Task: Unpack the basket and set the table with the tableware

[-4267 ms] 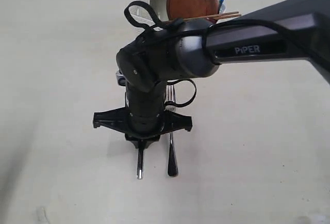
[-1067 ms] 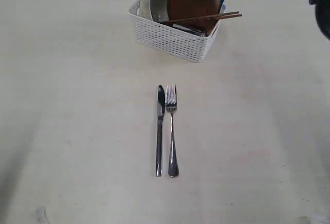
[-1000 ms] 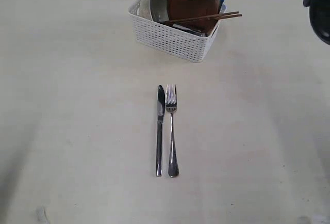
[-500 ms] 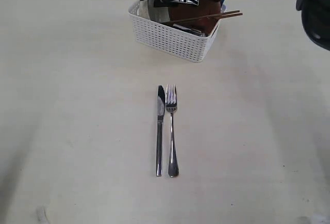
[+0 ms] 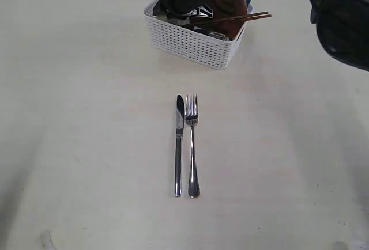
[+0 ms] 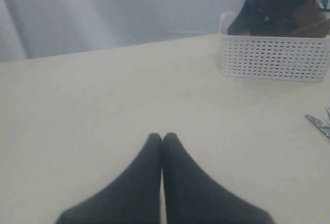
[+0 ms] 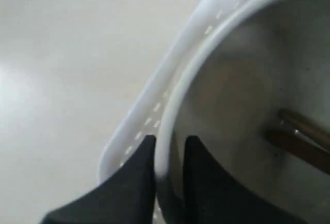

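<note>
The right gripper [image 7: 170, 141] reaches into the basket [image 5: 193, 45] at the far edge of the bench [image 5: 86, 117], jaws clamped across the rim of the bowl [image 7: 227, 79], seemingly to lift it out towards the knife [image 5: 179, 146] and fork [image 5: 192, 146] laid mid-bench, while the left gripper [image 6: 162, 137] sits with jaws clenched on nothing

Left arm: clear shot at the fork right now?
Probably yes. Only bare table lies between the left gripper and the fork; the right gripper is off at the basket, on the bowl rim. Knife close alongside.
</note>
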{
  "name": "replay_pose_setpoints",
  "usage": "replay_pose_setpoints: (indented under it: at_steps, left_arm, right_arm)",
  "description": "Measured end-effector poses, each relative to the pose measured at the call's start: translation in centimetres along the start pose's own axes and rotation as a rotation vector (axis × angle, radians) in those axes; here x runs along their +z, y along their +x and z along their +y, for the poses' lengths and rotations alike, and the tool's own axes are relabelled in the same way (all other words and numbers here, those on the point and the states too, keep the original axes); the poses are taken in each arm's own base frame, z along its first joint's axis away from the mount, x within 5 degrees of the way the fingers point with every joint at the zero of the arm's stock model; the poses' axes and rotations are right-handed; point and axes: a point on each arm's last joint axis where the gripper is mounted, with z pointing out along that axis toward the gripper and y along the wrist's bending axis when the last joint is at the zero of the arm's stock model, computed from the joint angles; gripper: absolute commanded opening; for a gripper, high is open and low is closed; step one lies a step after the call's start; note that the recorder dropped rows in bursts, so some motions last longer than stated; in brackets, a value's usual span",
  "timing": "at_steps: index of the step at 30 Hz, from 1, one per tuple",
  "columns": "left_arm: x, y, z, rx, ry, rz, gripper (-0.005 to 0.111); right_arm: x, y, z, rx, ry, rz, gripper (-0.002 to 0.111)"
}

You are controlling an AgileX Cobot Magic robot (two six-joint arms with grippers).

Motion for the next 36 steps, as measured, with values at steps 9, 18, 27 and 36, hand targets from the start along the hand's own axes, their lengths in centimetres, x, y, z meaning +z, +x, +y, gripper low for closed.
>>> replay_pose_setpoints:
  at_steps: [9,18,27,36]
  left_arm:
    - [0.0,0.0,0.0,0.0,0.0,0.0,0.0]
    - [0.0,0.0,0.0,0.0,0.0,0.0,0.0]
    - [0.0,0.0,0.0,0.0,0.0,0.0,0.0]
    - [0.0,0.0,0.0,0.0,0.0,0.0,0.0]
  right_arm:
    - [-1.5,-0.9,1.2,-0.012,-0.02,-0.021,0.0]
    - [-2.9,-1.5,2.2,-0.098,-0.041,-0.039,0.0]
    - [-2.5,-1.2,3.9,-0.343,-0.092,-0.091,0.0]
    - [-2.3,-0.9,4.7,-0.39,-0.104,-0.106,0.0]
